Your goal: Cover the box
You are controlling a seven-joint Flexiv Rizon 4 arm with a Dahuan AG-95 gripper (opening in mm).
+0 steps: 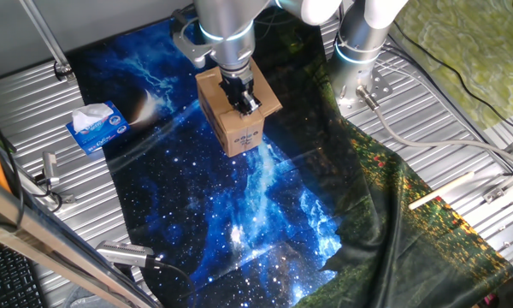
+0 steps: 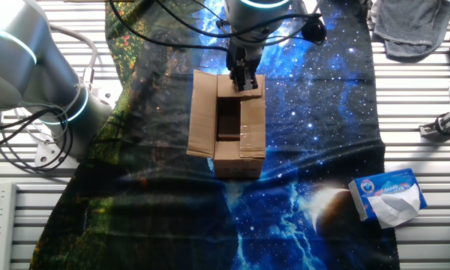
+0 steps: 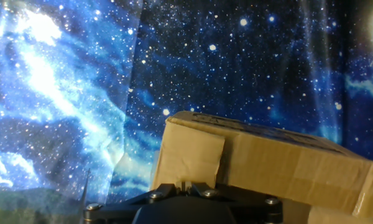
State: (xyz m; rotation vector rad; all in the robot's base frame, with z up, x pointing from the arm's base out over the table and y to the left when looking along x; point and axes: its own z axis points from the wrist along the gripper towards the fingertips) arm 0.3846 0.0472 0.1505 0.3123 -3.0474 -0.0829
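1. Standing on the starry blue cloth [image 1: 239, 214], the box [image 1: 239, 128] sat in the upper centre of one fixed view, its dark print facing the lower edge of the frame.
2. Seen in the other fixed view, the box [image 2: 229, 127] lay in the upper centre; a dark rectangular gap showed between its top flaps, and one flap stuck out toward the left of the frame.
3. The gripper [image 1: 242, 101] was down on the top of the box, below the grey arm [image 1: 227, 26]; in the other fixed view the gripper [image 2: 244, 79] met the box at its upper edge. The fingers were closed.
4. The hand view showed a taped cardboard flap filling the lower right, with the cloth behind it.
5. A blue and white tissue box [image 1: 97, 128] lay at the left of one fixed view, well apart from the box.
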